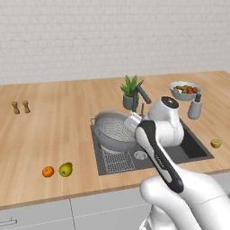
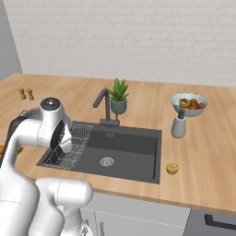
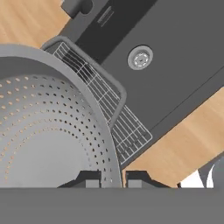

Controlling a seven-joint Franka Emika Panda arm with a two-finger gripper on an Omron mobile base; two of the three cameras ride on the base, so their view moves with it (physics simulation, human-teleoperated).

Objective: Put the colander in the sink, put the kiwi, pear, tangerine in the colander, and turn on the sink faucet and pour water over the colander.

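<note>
**Colander held over the rack end of the sink: risks from here**

Gripper (image 3: 113,178) clamped on rim of colander (image 1: 114,130), one finger inside the wall, one outside. Colander hanging above the wire rack (image 2: 71,146) at the left end of the sink (image 2: 133,147), not yet set down; tilt hard to judge.

Risks, as judgement:
- Thin-rim pinch: could pivot or slip during lowering.
- Release from this height: likely to land askew on the rack, or catch the basin edge.
- Placement on the rack, away from the drain (image 3: 140,57): may sit outside the reach of the sink faucet (image 1: 140,96).
- Fruit scattered: tangerine (image 1: 48,171) and pear (image 1: 65,169) just beside each other on the counter left of the sink, kiwi (image 2: 172,168) near its right front corner. Round, apt to roll.

Writing: none legible anywhere.
</note>
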